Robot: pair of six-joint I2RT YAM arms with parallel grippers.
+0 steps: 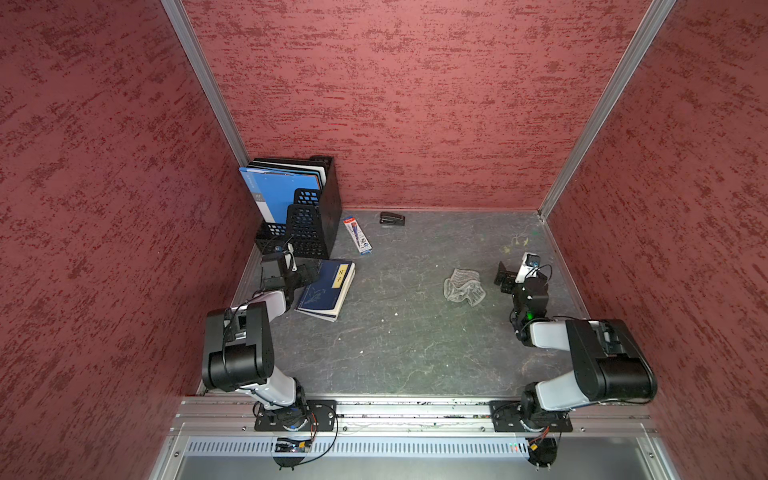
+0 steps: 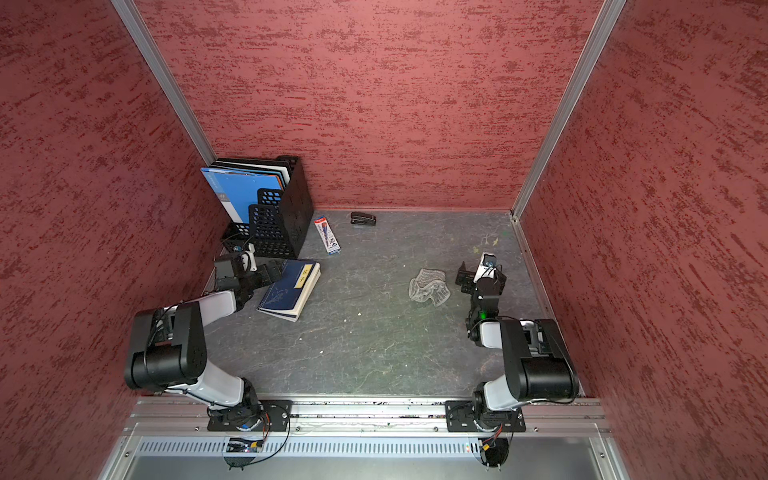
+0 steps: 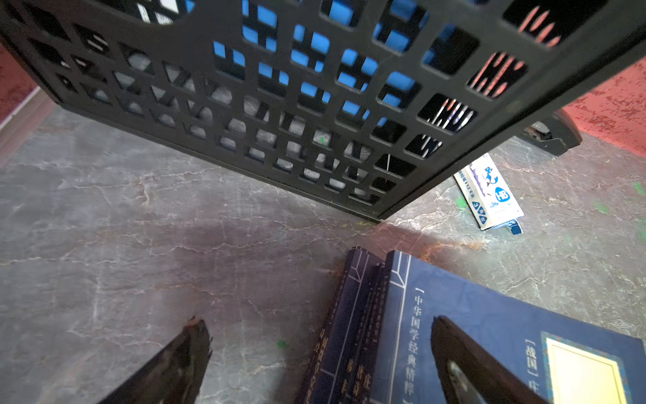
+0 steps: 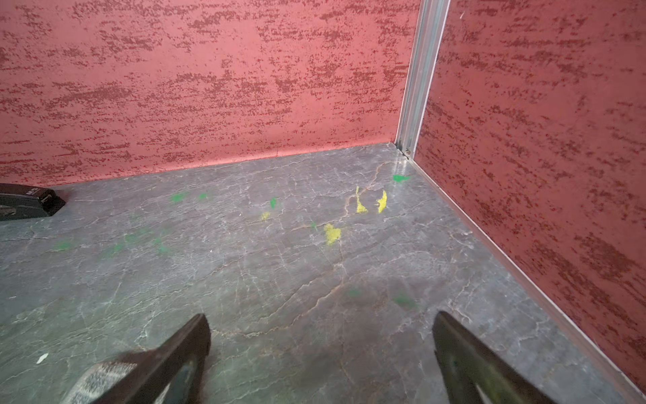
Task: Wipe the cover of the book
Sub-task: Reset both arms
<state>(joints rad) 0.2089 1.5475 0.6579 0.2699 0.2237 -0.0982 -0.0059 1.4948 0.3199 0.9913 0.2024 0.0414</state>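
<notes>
Blue book (image 3: 489,314) cover reads 中华国学经典精粹, then [战国] beside its yellow label (image 3: 583,370); the pencil box (image 3: 489,192) shows HB.

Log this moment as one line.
left gripper open at book edge | right gripper open, empty, beside cloth | cloth crumpled on table, apart from book

Both top views high overhead, whole surface (image 1: 415,340), nearly identical. Left wrist close, low, facing rack (image 3: 199,38) at 10 o'clock. Right wrist low, facing 2 o'clock corner (image 4: 407,147).
</notes>
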